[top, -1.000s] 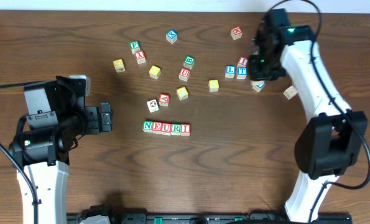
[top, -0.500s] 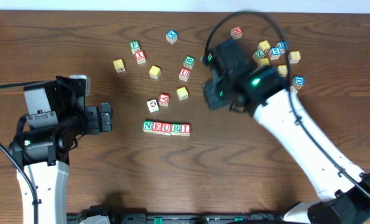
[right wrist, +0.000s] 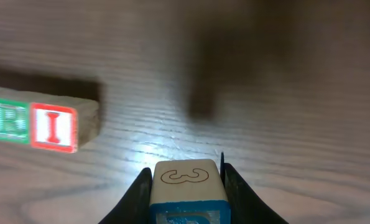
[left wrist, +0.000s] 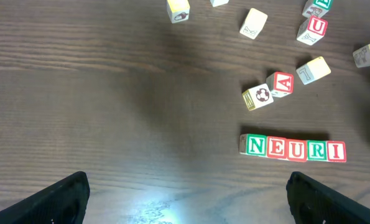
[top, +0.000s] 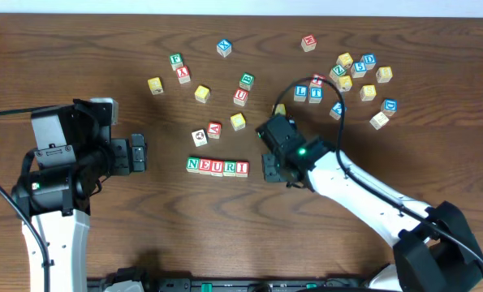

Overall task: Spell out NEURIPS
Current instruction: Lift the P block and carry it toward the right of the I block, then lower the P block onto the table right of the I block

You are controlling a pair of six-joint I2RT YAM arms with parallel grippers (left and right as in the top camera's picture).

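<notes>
As the right gripper (top: 272, 168) pinched a blue-lettered cube (right wrist: 187, 185) just right of the NEURI row (top: 217, 167), in line with its I end, the left gripper (top: 137, 154) sat wide open, empty, off its N end.

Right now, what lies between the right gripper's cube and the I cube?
Only bare table separates the held cube and the I cube, per the right wrist view.

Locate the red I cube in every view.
Overhead: red I cube sits near the centre, slightly below the middle.
Left wrist: red I cube is at lower right.
Right wrist: red I cube is on the left side, at mid-height.
Shared landmark: green R cube, touching its left side in each picture.
</notes>
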